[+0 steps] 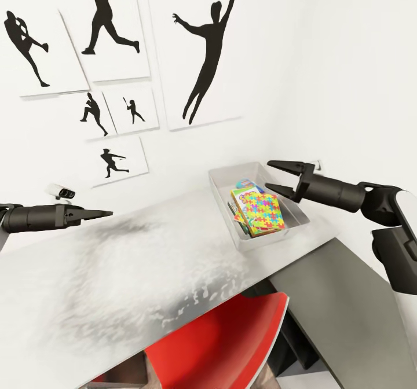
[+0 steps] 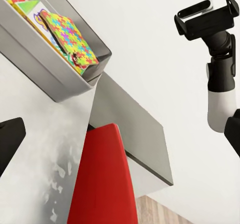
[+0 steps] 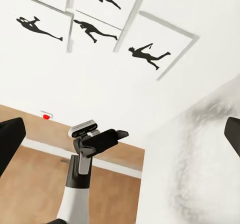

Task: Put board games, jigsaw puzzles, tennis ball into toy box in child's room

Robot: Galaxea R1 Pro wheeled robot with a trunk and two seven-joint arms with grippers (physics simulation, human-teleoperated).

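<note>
The grey toy box (image 1: 272, 237) stands at the far right end of the pale table (image 1: 116, 273), against the wall. A multicoloured jigsaw puzzle (image 1: 265, 212) lies tilted on top inside it, over the edges of colourful board games (image 1: 242, 194). My right gripper (image 1: 269, 175) hovers open and empty well clear of the box, to its right. My left gripper (image 1: 107, 213) is held over the table's left part, far from the box; its fingers (image 2: 10, 139) stand wide apart, holding nothing. In the left wrist view, toy box (image 2: 45, 64) and puzzle (image 2: 67, 34) show. The tennis ball and the bed are out of view.
A red chair (image 1: 220, 342) is tucked under the table's near edge. The lower dark grey desk section (image 1: 341, 296) extends right of the box. White posters with black athlete silhouettes (image 1: 202, 47) hang on the wall close behind the table. Wooden floor (image 2: 160, 211) lies below.
</note>
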